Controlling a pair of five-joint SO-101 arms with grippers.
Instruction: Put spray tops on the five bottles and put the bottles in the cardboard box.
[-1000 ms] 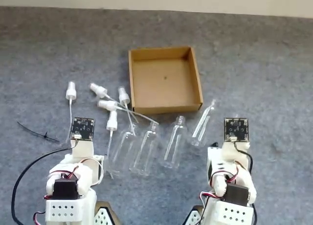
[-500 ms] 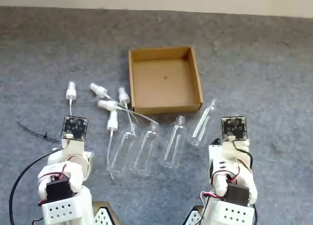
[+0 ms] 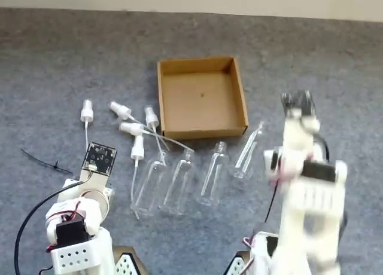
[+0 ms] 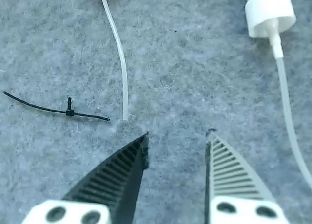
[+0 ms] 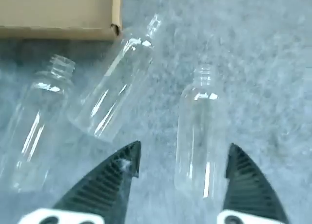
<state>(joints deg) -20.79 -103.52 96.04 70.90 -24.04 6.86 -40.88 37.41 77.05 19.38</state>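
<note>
From above, we see the cardboard box [image 3: 203, 132] open and four capless bottles [image 3: 214, 173] lying along its near side. Spray tops [image 3: 120, 110] are scattered off its left corner.

At the left wrist, our left claw [image 4: 177, 133] hangs spread and empty, a spray top [image 4: 269, 12] beyond one tip.

At the right wrist, our right claw [image 5: 185, 145] gapes with a lying bottle [image 5: 197, 131] between its jaws, out beyond the box's corner. We judge it should descend squarely and grip mid-body.
</note>
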